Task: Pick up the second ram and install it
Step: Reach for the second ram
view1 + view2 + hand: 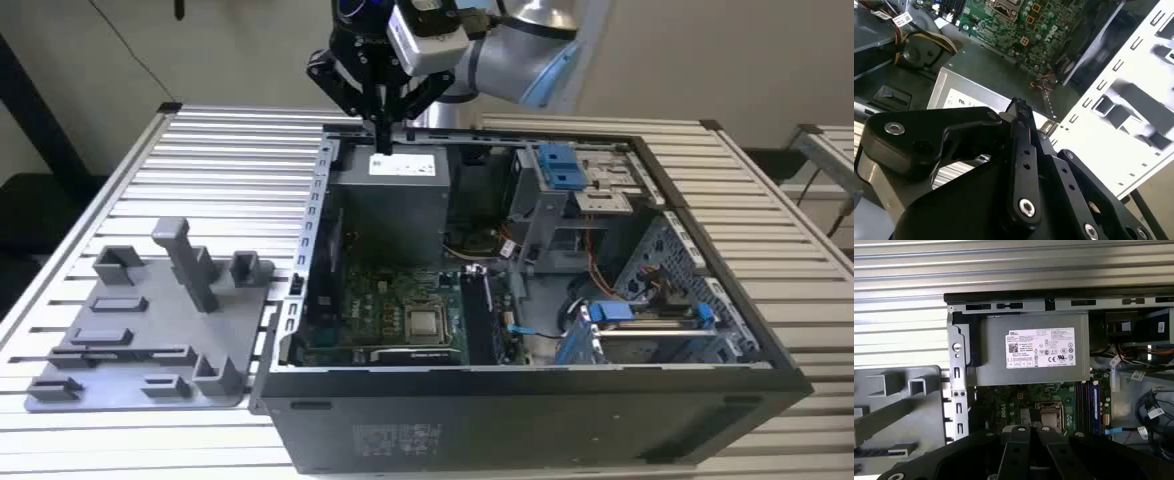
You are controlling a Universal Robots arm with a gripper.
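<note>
One gripper [383,145] hovers above the power supply [394,190] of the open computer case [534,430] on the slatted desk [214,170] in the exterior view, fingers [1021,145] clenched together. The first wrist view adds the memory slots [1088,402]; whether the second ram sits there cannot be told.

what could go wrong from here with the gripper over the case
The gripper hangs shut right over the power supply; a straight descent would likely hit it or the case rim. Loose cables lie beside the memory slots, so a reach there might snag them.
</note>
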